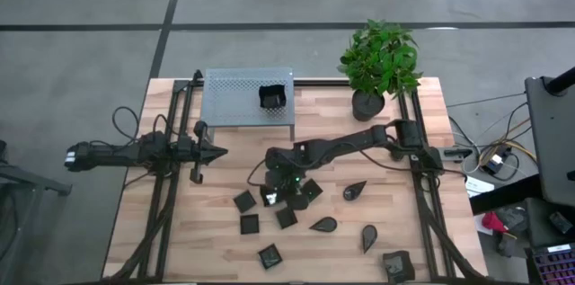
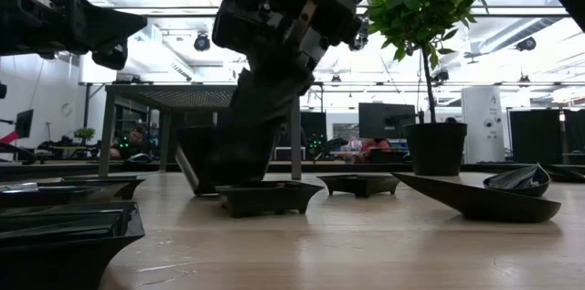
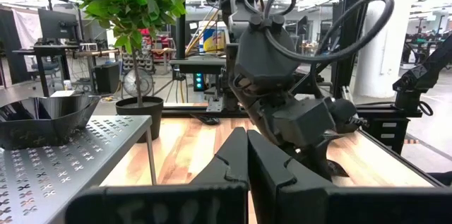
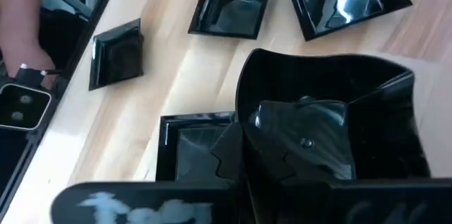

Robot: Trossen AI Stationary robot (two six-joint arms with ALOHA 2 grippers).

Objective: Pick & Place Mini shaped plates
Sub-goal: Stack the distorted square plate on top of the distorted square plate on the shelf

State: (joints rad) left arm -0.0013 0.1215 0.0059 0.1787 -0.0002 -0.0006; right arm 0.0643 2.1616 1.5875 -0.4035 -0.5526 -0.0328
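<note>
Several tiny black dishes, square (image 1: 244, 200) and teardrop-shaped (image 1: 323, 225), lie flat on the wooden table. One more square dish (image 1: 272, 96) sits on the perforated grey shelf. My right gripper (image 1: 280, 186) reaches from the table's right side over the cluster and is shut on a square dish (image 4: 332, 104). In the low view that dish (image 2: 215, 157) is tipped steeply beside another square dish (image 2: 265, 197). My left gripper (image 1: 216, 152) hovers shut near the left side, in front of the shelf, touching nothing. My right gripper pinches the square dish by one side wall (image 4: 247, 111), one finger (image 4: 304, 143) inside the hollow and the other (image 4: 227, 155) outside. The fingers slant down from above. The dish is tilted on edge; whether its lower edge (image 2: 203, 189) touches the table I cannot tell.
A potted plant (image 1: 377, 60) stands at the far right corner. The grey shelf (image 1: 243, 96) on legs stands at the far middle. Dark rails (image 1: 166, 204) run along both table sides. More dishes (image 4: 233, 5) lie close around the held one. Bare wood lies near the left front.
</note>
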